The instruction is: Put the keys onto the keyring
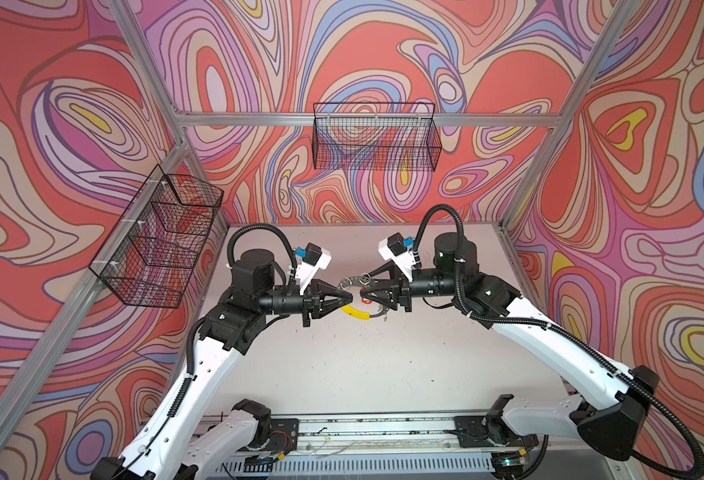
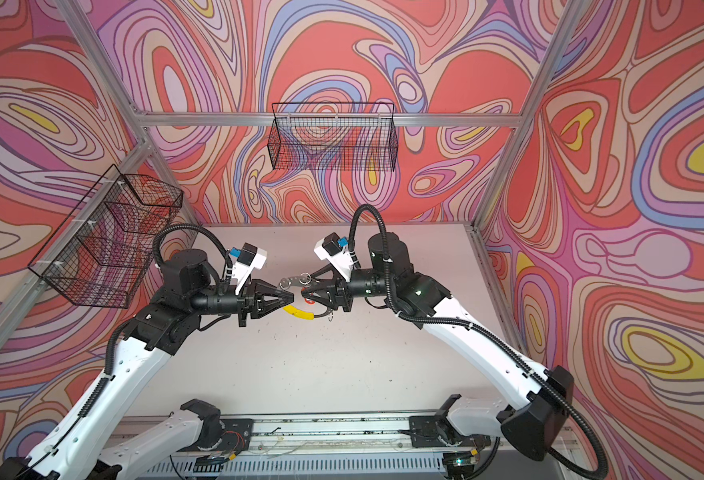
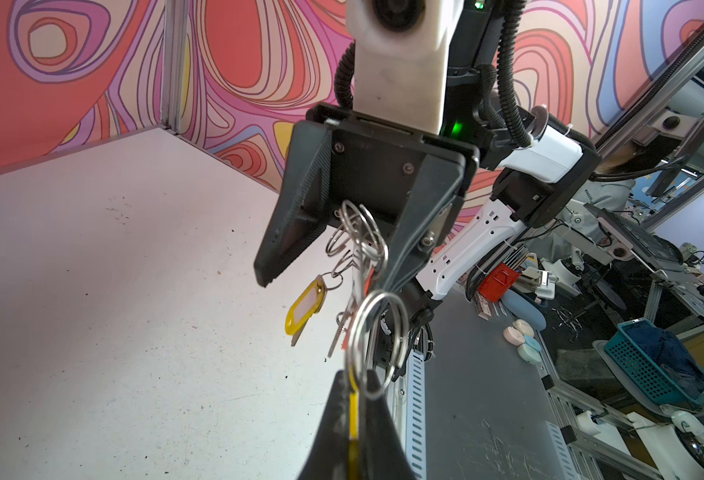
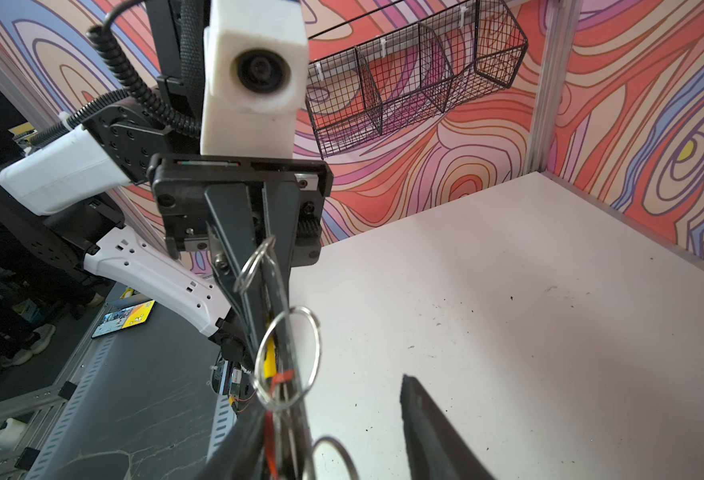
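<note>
Patterned walls, wire baskets; left end effector clamps keyring; right end effector apart, perhaps straddling it.

A divided wire basket hangs left, a plain basket on the back wall.

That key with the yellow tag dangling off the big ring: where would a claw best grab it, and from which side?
Probably by the yellow tag, pinched across its two flat faces, coming up from below. It hangs free off the big ring, broad and flat, while the key poking out beneath is thin.
</note>
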Action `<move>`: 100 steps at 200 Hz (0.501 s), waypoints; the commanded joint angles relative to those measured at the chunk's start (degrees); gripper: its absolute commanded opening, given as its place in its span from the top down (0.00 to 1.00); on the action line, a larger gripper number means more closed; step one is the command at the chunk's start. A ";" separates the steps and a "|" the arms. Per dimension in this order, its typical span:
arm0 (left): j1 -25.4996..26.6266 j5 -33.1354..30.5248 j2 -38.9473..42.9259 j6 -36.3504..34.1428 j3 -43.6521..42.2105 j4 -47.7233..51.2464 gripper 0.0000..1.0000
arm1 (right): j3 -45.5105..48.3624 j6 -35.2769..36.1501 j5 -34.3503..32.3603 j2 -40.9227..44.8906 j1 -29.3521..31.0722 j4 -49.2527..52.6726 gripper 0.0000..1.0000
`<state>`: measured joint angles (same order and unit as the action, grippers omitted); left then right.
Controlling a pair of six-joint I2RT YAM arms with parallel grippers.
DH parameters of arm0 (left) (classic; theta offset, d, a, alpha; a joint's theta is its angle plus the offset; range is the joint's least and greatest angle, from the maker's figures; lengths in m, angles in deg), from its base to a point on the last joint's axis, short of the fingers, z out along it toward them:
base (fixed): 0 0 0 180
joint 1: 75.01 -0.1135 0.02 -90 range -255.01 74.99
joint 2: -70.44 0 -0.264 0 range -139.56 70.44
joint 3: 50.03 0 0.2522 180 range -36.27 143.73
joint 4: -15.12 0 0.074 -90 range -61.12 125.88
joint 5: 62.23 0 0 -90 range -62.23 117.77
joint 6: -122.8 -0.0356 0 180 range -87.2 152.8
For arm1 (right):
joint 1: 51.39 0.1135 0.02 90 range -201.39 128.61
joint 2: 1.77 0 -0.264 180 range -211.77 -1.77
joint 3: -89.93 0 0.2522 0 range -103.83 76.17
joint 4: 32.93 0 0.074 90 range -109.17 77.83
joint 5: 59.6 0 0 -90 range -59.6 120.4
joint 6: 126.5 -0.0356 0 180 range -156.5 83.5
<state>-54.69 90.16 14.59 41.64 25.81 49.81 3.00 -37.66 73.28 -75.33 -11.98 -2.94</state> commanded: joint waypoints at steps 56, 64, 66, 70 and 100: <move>-0.20 -0.74 1.37 1.38 -0.93 -3.56 1.00 | 1.92 -0.43 -3.10 2.37 -0.19 -1.79 0.91; -0.26 -1.22 1.59 1.76 -1.00 -4.11 1.00 | 1.97 -0.33 -3.36 2.46 -0.22 -1.40 0.91; -0.23 -1.33 1.62 1.90 -1.11 -4.24 1.00 | 1.91 -0.26 -3.40 2.52 -0.22 -1.34 0.91; -0.20 -1.66 1.77 2.11 -1.16 -4.48 1.00 | 1.92 -0.16 -3.33 2.56 -0.22 -1.21 0.88; -0.24 -1.86 2.55 3.28 -1.62 -5.46 1.00 | 2.40 -0.06 -2.60 2.73 -0.22 -0.44 0.76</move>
<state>-54.95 88.08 15.68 43.44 24.90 46.90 4.27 -38.30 72.75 -73.45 -11.71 -3.27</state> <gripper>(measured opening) 0.079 0.232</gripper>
